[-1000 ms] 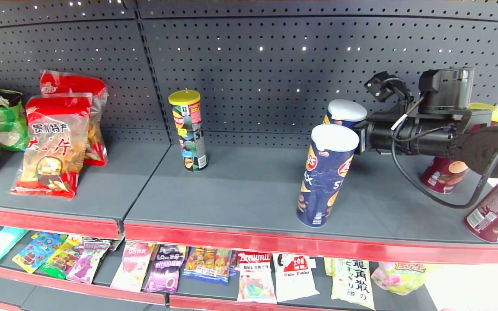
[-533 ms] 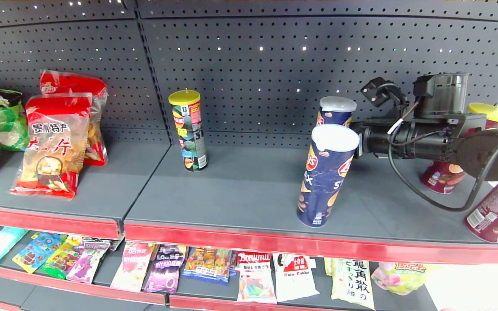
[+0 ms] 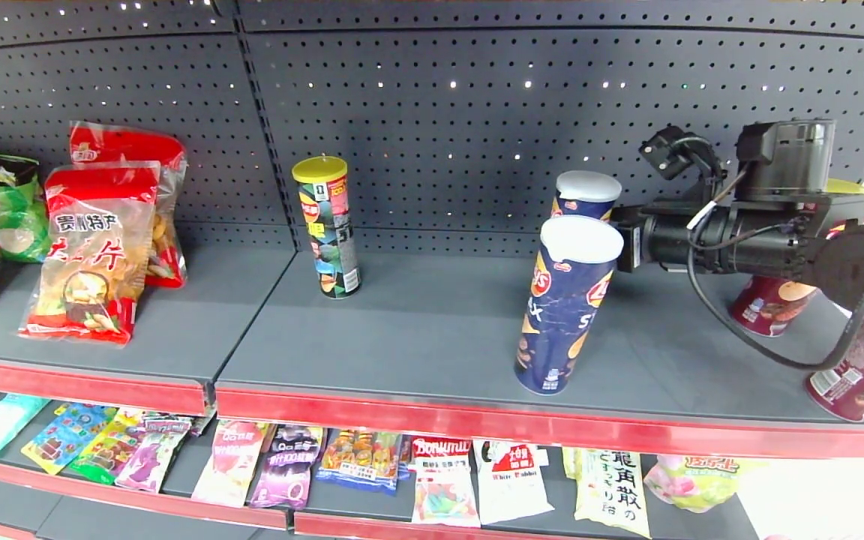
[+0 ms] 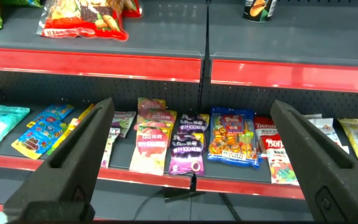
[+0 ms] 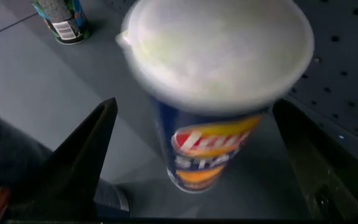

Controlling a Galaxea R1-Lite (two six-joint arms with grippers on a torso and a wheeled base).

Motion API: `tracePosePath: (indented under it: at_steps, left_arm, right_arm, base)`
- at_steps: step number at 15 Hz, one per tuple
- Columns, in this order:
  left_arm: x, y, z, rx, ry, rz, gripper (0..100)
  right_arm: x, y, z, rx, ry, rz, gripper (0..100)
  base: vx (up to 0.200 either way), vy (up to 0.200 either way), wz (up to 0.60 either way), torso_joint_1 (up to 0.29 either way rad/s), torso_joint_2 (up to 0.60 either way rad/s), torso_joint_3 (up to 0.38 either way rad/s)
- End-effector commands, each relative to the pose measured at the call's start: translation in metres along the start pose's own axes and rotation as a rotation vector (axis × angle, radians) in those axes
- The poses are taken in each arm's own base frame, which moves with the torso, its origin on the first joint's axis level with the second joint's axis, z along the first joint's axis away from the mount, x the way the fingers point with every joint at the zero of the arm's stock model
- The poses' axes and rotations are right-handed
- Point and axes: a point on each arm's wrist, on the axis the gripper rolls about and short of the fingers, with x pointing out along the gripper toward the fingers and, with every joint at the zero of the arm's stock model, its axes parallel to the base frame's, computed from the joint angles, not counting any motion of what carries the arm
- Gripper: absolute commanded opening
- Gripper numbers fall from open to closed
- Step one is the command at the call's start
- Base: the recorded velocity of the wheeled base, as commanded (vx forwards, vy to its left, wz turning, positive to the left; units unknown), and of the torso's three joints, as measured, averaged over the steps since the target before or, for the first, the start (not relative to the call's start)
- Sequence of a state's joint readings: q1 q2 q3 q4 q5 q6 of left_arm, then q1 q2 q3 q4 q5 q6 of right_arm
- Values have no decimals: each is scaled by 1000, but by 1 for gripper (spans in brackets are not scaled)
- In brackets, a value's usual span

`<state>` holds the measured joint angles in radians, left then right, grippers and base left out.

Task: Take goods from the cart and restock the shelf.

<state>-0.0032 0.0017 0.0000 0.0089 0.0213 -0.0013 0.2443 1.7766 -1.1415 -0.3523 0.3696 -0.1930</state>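
The left hand (image 4: 191, 104) hangs spread, holding nothing. On the shelf (image 3: 417, 330) a blue can (image 3: 563, 307) stands near the front edge. Just behind it a second can (image 3: 586, 196) stands upright between the wide-open fingers of the right hand (image 5: 194, 106); contact cannot be told. The can is probably light, stiff cardboard with a slick, thin wall, so it likely wants a gentle squeeze at mid-body, below the plastic lid (image 5: 216, 53).

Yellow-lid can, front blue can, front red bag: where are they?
Yellow-lid can (image 3: 329, 232), head view, its side.
Front blue can (image 3: 563, 315), head view, its label.
Front red bag (image 3: 91, 247), head view, its front.
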Motion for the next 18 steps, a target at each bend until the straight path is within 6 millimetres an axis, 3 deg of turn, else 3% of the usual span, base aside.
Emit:
tracePosePath:
  at_steps: [1, 8, 15, 18]
  left_arm:
    - [0, 0, 0, 0, 2, -1, 100]
    - [0, 0, 0, 1, 2, -1, 100]
    - [0, 0, 0, 1, 2, -1, 100]
    - [0, 0, 0, 1, 2, -1, 100]
  right_arm:
    - [-21, 2, 6, -6, -22, -31, 100]
    - [-99, 27, -12, 66, -21, -76, 100]
    - [-139, 53, -42, 40, 4, -51, 100]
    - [-142, 61, -57, 86, -7, 224, 100]
  base:
    - [0, 0, 0, 0, 0, 0]
    - [0, 0, 0, 0, 0, 0]
    - [0, 0, 0, 0, 0, 0]
    - [0, 0, 0, 0, 0, 0]
